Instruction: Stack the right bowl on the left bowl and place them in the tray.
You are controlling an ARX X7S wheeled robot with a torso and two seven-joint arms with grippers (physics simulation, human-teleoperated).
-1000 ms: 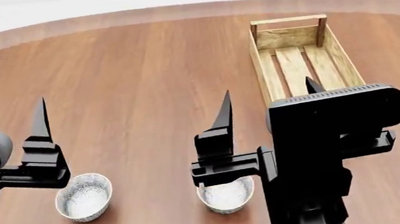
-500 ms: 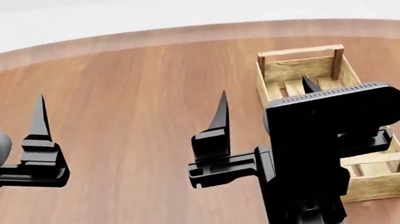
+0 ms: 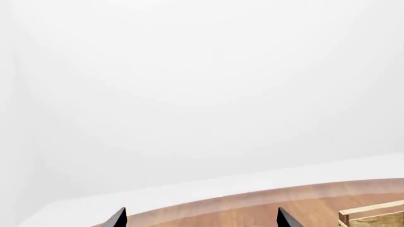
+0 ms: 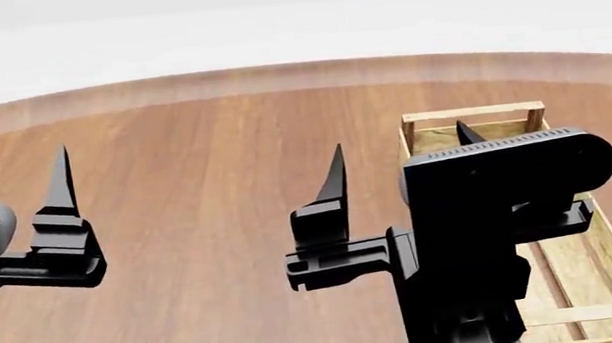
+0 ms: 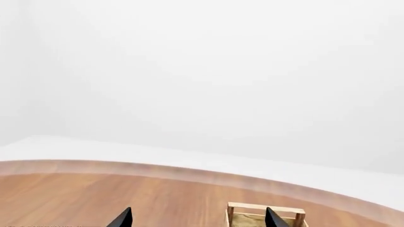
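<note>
On the round brown wooden counter [image 4: 198, 197], the long light-wood slatted tray [image 4: 608, 265] lies at the right, partly hidden behind the right arm. Neither bowl shows in any view, so their place cannot be told. The left pincer [image 3: 198, 218] and right pincer [image 4: 400, 167] both stand released, fingers spread and pointing upward, holding nothing. The bowls are probably light, rigid and slippery; pinching a rim looks safest.
</note>
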